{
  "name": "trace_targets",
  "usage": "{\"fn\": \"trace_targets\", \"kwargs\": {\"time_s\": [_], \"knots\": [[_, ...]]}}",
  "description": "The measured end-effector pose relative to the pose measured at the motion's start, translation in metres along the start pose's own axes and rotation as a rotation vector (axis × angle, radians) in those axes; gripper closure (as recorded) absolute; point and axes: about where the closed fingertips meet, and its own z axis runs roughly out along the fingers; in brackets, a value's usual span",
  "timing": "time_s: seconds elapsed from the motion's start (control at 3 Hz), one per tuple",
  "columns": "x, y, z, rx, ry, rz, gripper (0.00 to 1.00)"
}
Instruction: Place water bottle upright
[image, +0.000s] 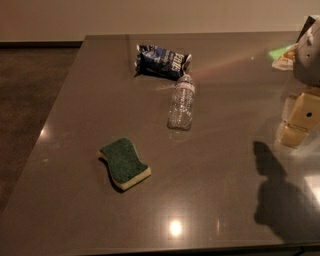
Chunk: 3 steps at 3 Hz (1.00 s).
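Three items share the table (225, 165); the water bottle (181, 104) sits mid-table, cap toward the dark blue snack bag (162, 61), lying on its side; green sponge (124, 164) nearer; gripper (300, 120) at the right edge, well apart from the bottle, open or closed I cannot tell.

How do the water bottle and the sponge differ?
The water bottle is clear ribbed plastic; the sponge is opaque, green over yellow. The bottle lies on its side, cap toward the snack bag; the sponge lies flat, green face up. The bottle is farther back, the sponge nearer front-left. Both rest on the table, apart from the gripper at the right edge.
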Motion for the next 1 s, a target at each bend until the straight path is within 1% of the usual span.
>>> {"fn": "trace_targets", "kwargs": {"time_s": [0.33, 0.67, 1.0], "knots": [[-0.001, -0.001, 0.001, -0.002, 0.004, 0.008, 0.00], [-0.014, -0.018, 0.014, -0.026, 0.037, 0.088, 0.00], [-0.041, -0.046, 0.040, -0.055, 0.053, 0.234, 0.00]]}}
